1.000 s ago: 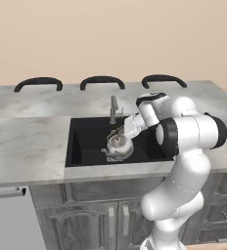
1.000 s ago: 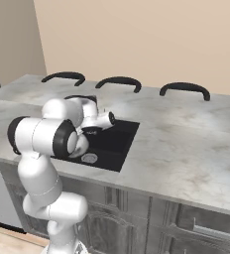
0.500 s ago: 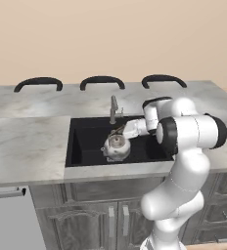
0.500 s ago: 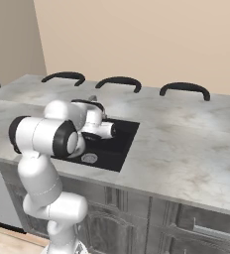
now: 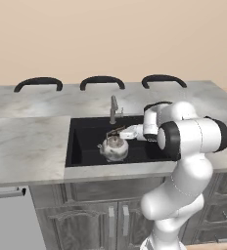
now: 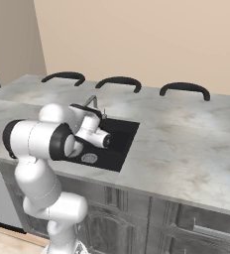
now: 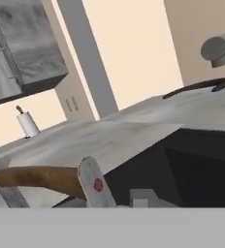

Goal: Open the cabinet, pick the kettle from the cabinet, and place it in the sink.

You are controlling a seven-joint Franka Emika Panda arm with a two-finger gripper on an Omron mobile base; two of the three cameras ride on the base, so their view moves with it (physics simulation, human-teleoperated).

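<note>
A grey marble countertop (image 5: 27, 146) spans the simulated kitchen, with 3 black curved chair backs (image 5: 102, 81) lined along its far edge. Set into it, the wide black rectangular sink (image 5: 86, 139) carries a slim silver faucet (image 5: 114, 108) at its back rim. The white Franka arm (image 5: 189, 141) bends over the basin from the near side. Inside the sink, toward its front, sits the small squat silver-white metal kettle (image 5: 114, 148). The two-finger gripper (image 5: 118, 132) reaches just above it, fingers pinched nearly together on the arched brown handle (image 7: 37, 178), which sticks out to the left from its silver bracket in the hand view. That view also catches a dark grey wood-grain wall cabinet (image 7: 22, 46) and a white paper-towel roll (image 7: 27, 123) on the distant counter.
</note>
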